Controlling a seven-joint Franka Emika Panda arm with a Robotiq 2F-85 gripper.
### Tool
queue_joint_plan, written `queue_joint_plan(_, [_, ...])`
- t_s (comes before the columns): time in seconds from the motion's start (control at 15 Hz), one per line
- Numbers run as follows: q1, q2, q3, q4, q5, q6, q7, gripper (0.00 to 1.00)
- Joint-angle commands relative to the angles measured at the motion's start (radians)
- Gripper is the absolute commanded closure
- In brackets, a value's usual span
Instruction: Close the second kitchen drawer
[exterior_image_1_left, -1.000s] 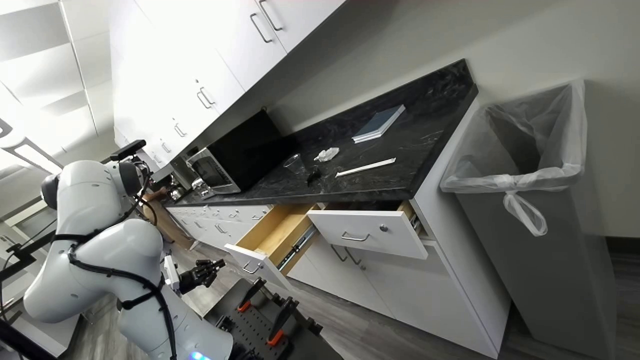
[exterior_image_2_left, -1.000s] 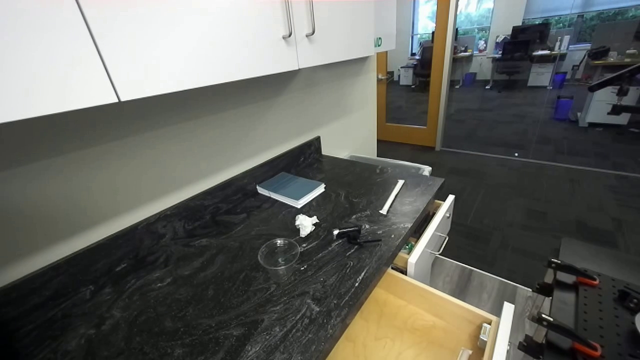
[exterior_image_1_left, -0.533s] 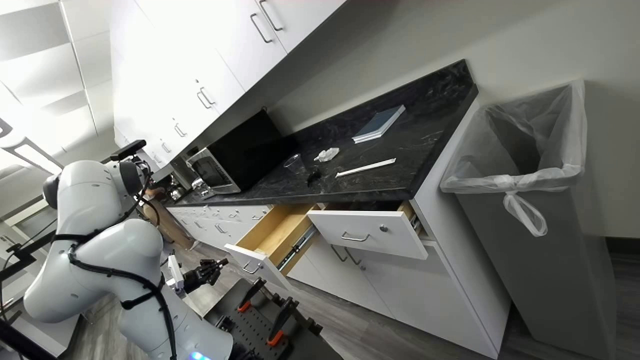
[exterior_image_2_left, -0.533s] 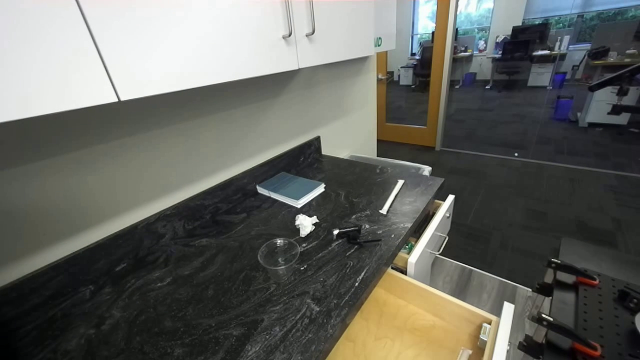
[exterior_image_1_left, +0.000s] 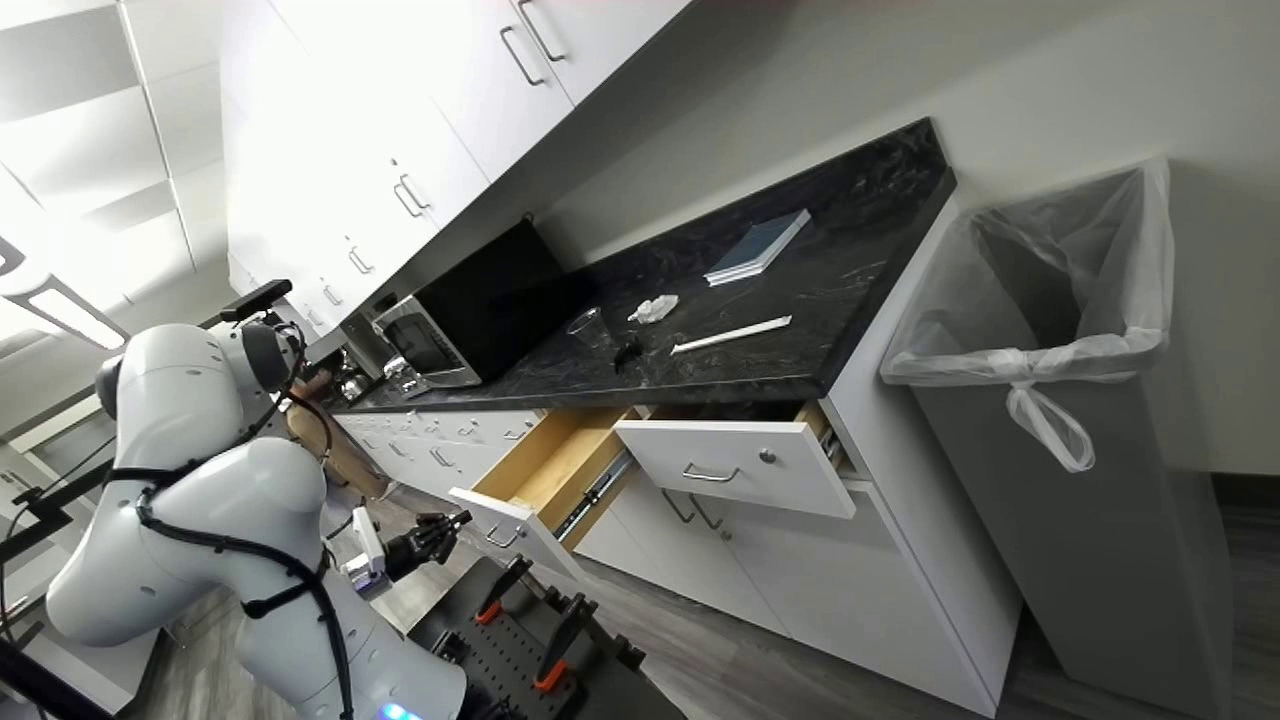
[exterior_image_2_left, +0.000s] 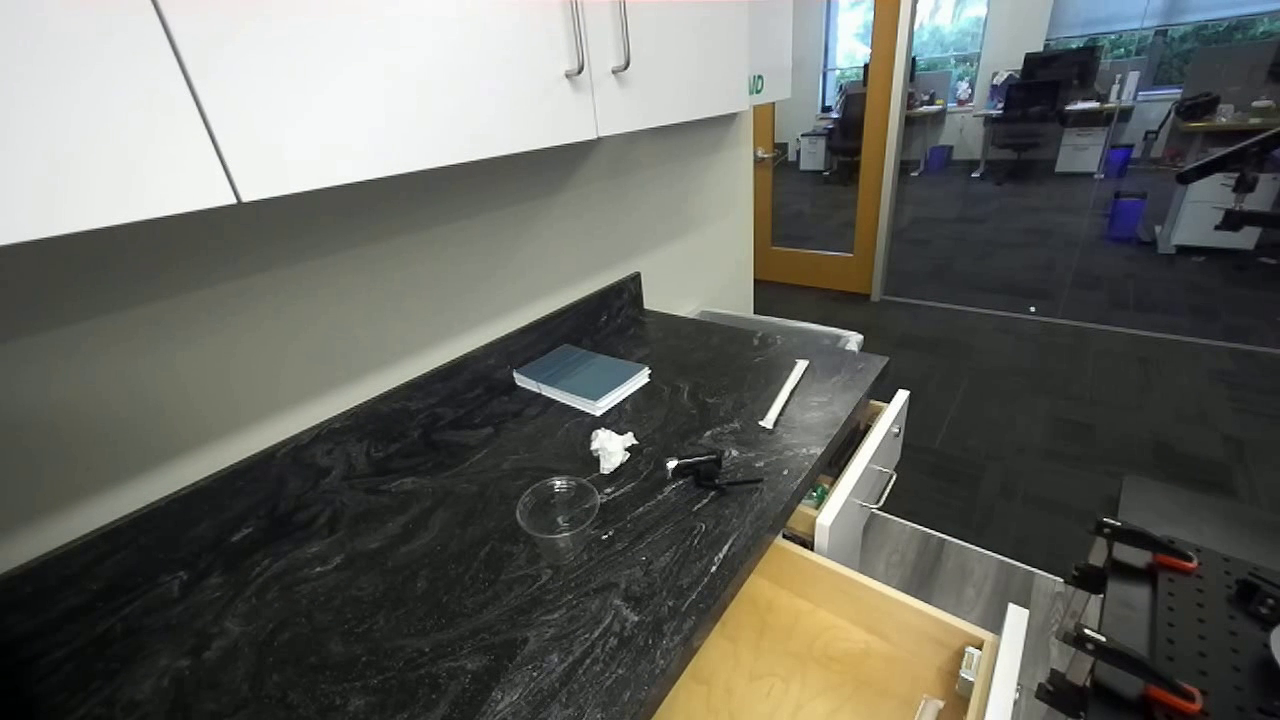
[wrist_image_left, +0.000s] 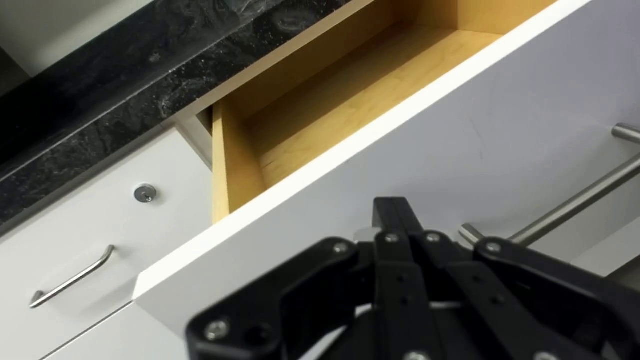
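The second kitchen drawer stands pulled out, with a flat white front (exterior_image_1_left: 540, 548), bar handle and light wood box. It also shows in an exterior view (exterior_image_2_left: 820, 640), partly cut off by the frame edge, with small items near its front. In the wrist view its white front (wrist_image_left: 425, 150) fills the middle, with the wood inside behind it. My gripper (exterior_image_1_left: 464, 518) is just in front of the drawer front. In the wrist view its fingertips (wrist_image_left: 395, 200) are pressed together, empty, pointing at the front left of the handle. I cannot tell whether they touch it.
A wider white drawer (exterior_image_1_left: 735, 465) beside it is partly open. A closed drawer (wrist_image_left: 100, 235) lies on the other side. A black pegboard table (exterior_image_1_left: 500, 640) with orange-tipped clamps stands below the gripper. A lined grey bin (exterior_image_1_left: 1080, 500) stands at the counter's end.
My gripper has moved right in an exterior view, closer to the front of the pulled-out drawer. The drawers have not moved.
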Motion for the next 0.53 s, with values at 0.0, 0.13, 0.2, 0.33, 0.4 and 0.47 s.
queue_joint_plan(0.0, [0.004,0.034,-0.044,0.028,-0.033,-0.017,-0.011,1.0])
queue_joint_plan(0.13, [0.004,0.044,-0.055,0.035,-0.048,-0.025,-0.011,1.0])
queue_joint_plan(0.2, [0.004,0.045,-0.06,0.036,-0.06,-0.028,-0.01,1.0])
queue_joint_plan(0.33, [0.003,0.046,-0.072,0.037,-0.078,-0.04,-0.013,1.0])
queue_joint_plan(0.4, [-0.003,0.042,-0.078,0.035,-0.086,-0.043,-0.013,1.0])
queue_joint_plan(0.47, [-0.009,0.037,-0.085,0.033,-0.094,-0.044,-0.017,1.0])
